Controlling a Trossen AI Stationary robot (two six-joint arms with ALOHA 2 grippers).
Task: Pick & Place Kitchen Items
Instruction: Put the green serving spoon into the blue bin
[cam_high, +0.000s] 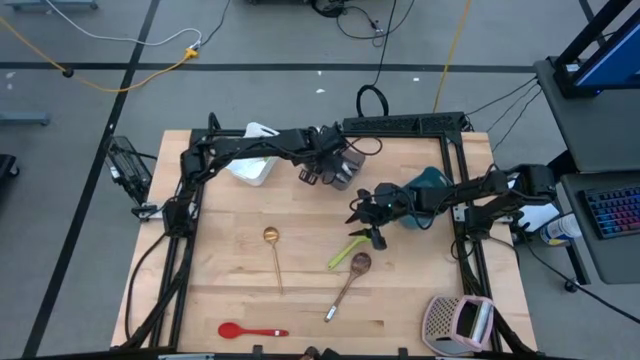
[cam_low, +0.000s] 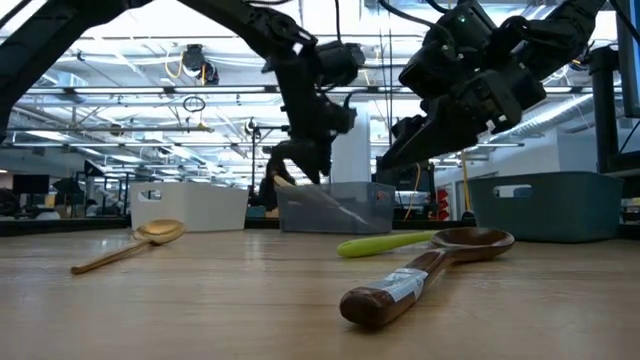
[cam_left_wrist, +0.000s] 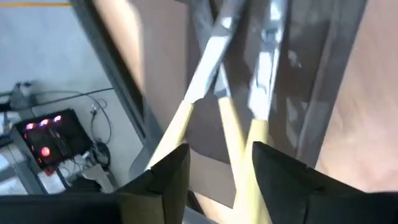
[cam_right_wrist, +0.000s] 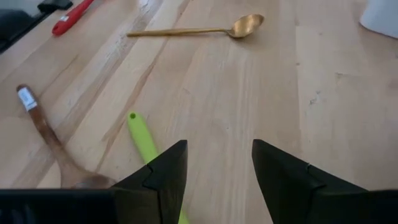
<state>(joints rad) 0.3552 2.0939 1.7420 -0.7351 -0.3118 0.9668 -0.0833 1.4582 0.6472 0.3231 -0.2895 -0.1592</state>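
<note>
Light wood table (cam_high: 230, 290) with a black frame, grey floor and cables around it, open lab space visible beyond.

Left gripper (cam_high: 322, 176) is at the far middle, hanging over the grey tub (cam_high: 347, 168); fingers (cam_left_wrist: 166, 180) spread. Inside the tub, seen past those fingers, lie 3 cream-handled knives (cam_left_wrist: 205, 93), blades pointing away from the camera. Nothing between the pads.

Right gripper (cam_high: 371, 213) hovers right of centre, just left of the teal tub (cam_high: 432, 185), above the lime spoon (cam_high: 346, 252). Fingers (cam_right_wrist: 163, 177) spread, nothing held. In the right wrist view the lime handle runs in under 1 finger, gripper off the table.

On the table:
- gold ladle (cam_high: 272, 252), left of centre, bowl at the far end
- lime spoon, touching or just beside the brown spoon's bowl
- brown spoon (cam_high: 349, 283), handle angled toward the near edge, label near the handle end
- red spoon (cam_high: 250, 331), near edge, lying left-right, well apart from the rest

White tub (cam_high: 252, 166) at far left. Perforated grater (cam_high: 460, 322) with pink side sits at the near right corner.
</note>
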